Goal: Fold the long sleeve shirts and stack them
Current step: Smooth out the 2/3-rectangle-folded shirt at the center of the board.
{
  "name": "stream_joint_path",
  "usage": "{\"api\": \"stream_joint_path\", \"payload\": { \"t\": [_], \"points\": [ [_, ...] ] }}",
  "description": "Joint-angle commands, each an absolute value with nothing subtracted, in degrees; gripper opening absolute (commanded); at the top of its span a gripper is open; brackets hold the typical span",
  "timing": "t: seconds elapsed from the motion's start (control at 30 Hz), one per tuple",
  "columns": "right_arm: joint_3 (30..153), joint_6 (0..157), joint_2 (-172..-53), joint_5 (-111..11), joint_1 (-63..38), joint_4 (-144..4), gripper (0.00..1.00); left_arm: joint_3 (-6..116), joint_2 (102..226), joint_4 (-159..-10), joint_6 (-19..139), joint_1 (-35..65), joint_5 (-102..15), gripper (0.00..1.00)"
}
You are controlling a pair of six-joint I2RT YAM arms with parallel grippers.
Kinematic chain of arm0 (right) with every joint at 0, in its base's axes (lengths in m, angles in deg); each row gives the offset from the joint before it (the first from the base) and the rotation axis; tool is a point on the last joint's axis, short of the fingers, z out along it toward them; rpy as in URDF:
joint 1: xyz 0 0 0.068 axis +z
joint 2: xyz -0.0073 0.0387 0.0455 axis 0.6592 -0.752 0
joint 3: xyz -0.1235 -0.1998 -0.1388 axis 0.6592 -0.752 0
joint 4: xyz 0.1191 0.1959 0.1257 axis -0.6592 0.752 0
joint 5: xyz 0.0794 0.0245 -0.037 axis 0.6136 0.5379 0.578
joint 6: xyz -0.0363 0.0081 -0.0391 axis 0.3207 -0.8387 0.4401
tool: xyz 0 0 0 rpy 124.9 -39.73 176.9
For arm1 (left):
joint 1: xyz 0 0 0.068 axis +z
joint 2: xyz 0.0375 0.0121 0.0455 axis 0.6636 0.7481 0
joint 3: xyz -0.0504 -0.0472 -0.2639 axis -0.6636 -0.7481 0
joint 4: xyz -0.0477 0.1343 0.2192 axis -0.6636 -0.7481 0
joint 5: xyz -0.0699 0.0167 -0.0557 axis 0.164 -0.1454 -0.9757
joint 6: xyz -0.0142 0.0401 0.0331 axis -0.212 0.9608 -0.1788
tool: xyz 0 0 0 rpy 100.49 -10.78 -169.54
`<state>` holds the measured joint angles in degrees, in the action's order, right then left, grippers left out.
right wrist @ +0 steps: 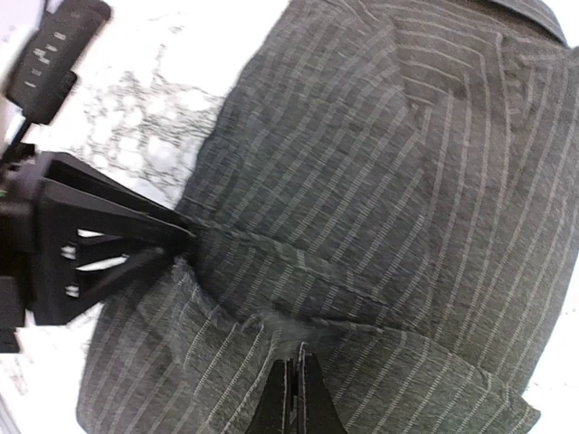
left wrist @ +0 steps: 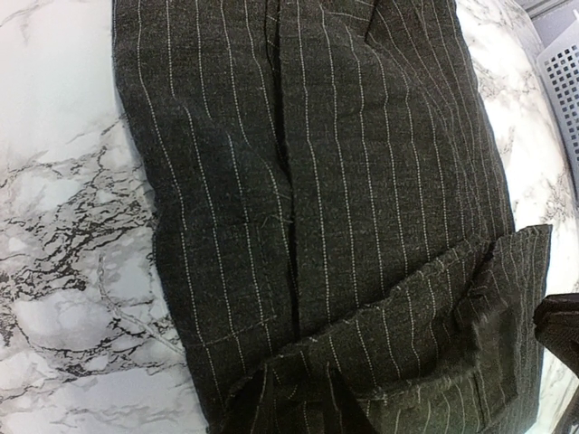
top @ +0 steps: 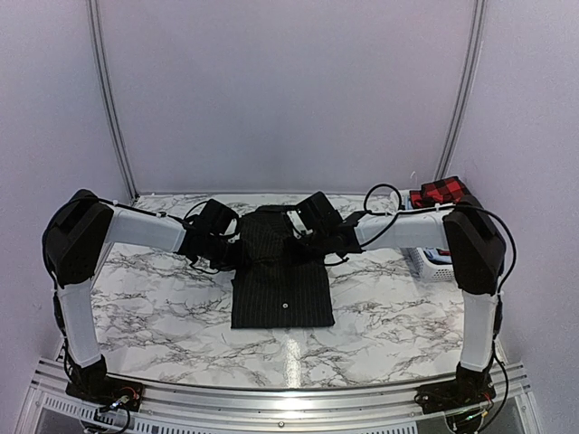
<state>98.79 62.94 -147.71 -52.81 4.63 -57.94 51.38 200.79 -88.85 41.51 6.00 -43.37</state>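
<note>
**A:** What is on the left?

**B:** My left gripper (right wrist: pixel 181 249) is pinched narrow on a fold at the left edge of the black shirt (top: pixel 280 280). The shirt lies in the middle of the table (top: pixel 163 307), collar at the far end, already folded in to an oblong. I judge the pinch is there to keep that fold from springing open.

**A:** And to the right?

**B:** My right gripper (right wrist: pixel 294 375) is closed tight, tips down at a crease in the chest. I cannot tell whether any cloth sits between them. Farther right, the red checked shirt (top: pixel 439 192) sits in or on the basket (top: pixel 432 264); my arm hides which. Stacking has not begun.

**A:** Which view tells you most?

**B:** The overhead view gives the layout, but my arms hide both grips. Only the right wrist view shows the left tips on the cloth. The left wrist view shows stripes, a folded-over flap and a corner of the basket, and some of my own fingers.
</note>
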Motion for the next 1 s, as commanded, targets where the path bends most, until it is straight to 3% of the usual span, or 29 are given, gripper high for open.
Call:
{"api": "stream_joint_path", "payload": {
  "t": [0.0, 0.43, 0.67, 0.97],
  "points": [
    [97.2, 62.24, -146.17, -56.92, 4.48, -59.27, 0.0, 51.88, 200.63, -90.75, 42.52, 6.33, -42.05, 0.21],
    [97.35, 64.05, -145.35, -55.8, 4.46, -59.48, 0.03, 50.92, 198.48, -91.41, 41.72, 7.18, -39.33, 0.2],
    [97.13, 65.74, -145.64, -51.35, 9.49, -60.6, 0.07, 49.8, 193.76, -91.96, 41.58, 7.29, -36.47, 0.29],
    [98.99, 66.19, -149.88, -52.74, 9.84, -61.35, 0.1, 44.9, 186.74, -93.27, 40.79, 7.47, -39.62, 0.31]
  ]
}}
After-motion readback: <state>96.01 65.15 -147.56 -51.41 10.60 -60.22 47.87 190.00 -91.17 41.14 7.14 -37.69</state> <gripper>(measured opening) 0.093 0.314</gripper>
